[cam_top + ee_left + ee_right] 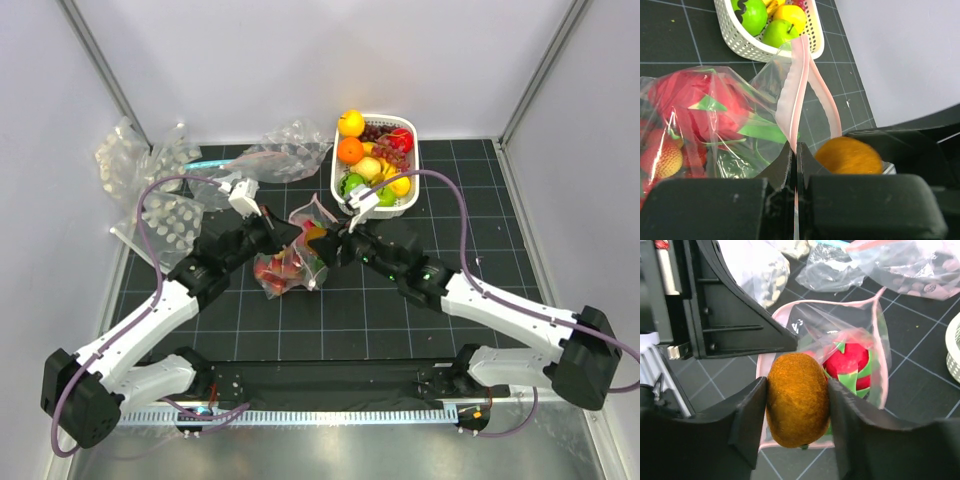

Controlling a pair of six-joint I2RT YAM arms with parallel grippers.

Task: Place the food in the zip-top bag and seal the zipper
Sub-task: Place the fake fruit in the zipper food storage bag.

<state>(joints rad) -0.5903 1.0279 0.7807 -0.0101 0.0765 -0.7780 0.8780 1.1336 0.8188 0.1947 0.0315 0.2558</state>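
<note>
Right wrist: several bags [816,326], more than one fruit [797,400]

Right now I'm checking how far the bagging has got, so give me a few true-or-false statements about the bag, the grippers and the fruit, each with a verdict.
1. The left gripper is pinching the bag's pink zipper strip. True.
2. The right gripper is empty. False: it grips a brown-orange fuzzy fruit.
3. The bag holds strawberries and a dragon fruit. True.
4. The bag's mouth is zipped shut. False: it gapes open.
5. The white basket is empty. False: it holds several fruits.
</note>
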